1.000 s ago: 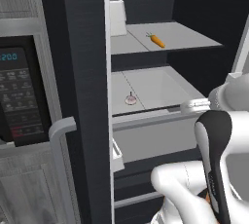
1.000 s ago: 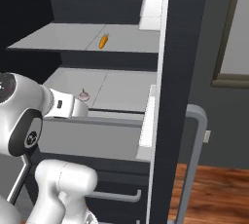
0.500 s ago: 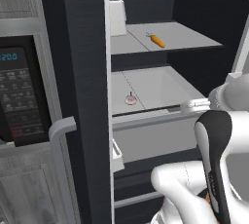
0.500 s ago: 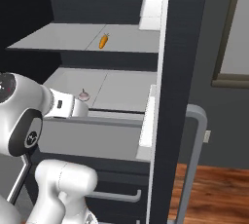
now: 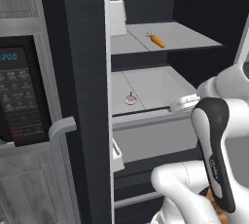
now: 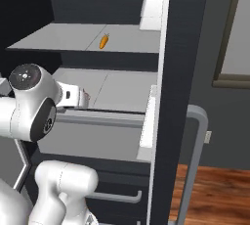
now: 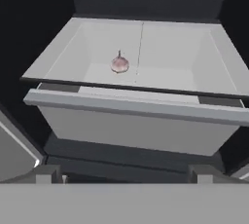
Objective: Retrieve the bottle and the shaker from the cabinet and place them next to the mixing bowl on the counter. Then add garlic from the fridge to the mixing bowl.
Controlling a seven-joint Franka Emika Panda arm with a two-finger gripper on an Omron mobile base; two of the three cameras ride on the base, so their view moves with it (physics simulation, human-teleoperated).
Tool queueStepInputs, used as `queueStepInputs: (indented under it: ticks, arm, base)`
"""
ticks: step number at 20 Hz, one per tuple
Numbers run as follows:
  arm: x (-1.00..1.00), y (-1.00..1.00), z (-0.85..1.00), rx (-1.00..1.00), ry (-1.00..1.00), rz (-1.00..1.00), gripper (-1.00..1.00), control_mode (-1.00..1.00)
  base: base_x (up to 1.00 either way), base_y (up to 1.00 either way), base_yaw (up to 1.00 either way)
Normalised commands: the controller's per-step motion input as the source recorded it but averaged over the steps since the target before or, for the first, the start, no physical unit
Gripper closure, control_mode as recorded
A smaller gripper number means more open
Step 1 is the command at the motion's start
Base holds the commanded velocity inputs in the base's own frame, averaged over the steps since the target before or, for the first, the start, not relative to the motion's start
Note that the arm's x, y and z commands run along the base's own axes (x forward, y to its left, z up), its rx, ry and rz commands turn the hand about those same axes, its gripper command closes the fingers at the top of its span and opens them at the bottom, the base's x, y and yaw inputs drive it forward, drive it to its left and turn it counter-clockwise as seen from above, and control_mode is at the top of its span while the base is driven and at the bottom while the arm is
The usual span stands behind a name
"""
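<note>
So the small pinkish garlic bulb (image 7: 119,64) sits alone on the clear fridge shelf just above the pale grey drawer (image 7: 136,111), toward its left side. The end effector (image 7: 124,173) hangs in front of that drawer, fingers spread wide, gripping nothing. An orange carrot (image 5: 156,40) lies on the shelf above the garlic.

The light was flat and even, with no glare anywhere. The fridge (image 5: 87,72) walls stayed nearly black, while the shelf (image 5: 185,35) and drawer (image 7: 146,57) were pale grey and softly shaded. All three views were coarse and slightly blurred, the hand view most, at its lower edge.
</note>
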Motion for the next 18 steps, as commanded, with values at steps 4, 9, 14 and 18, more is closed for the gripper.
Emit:
queueStepInputs:
  ticks: [4, 9, 14, 18]
  arm:
    - [0.25, 0.17, 0.01, -0.07, 0.36, 0.14, -1.0, -1.0]
    - [0.68, 0.22, -0.09, 0.0, 0.1, -0.12, -1.0, -1.0]
    - [0.46, 0.24, -0.36, 0.0, -0.03, -0.21, -1.0, -1.0]
    - [0.48, 0.21, -0.34, 0.01, -0.09, -0.3, -1.0, -1.0]
  base:
    - [0.0, 0.0, 0.0]
    - [0.0, 0.0, 0.0]
    - [0.0, 0.0, 0.0]
    - [0.0, 0.0, 0.0]
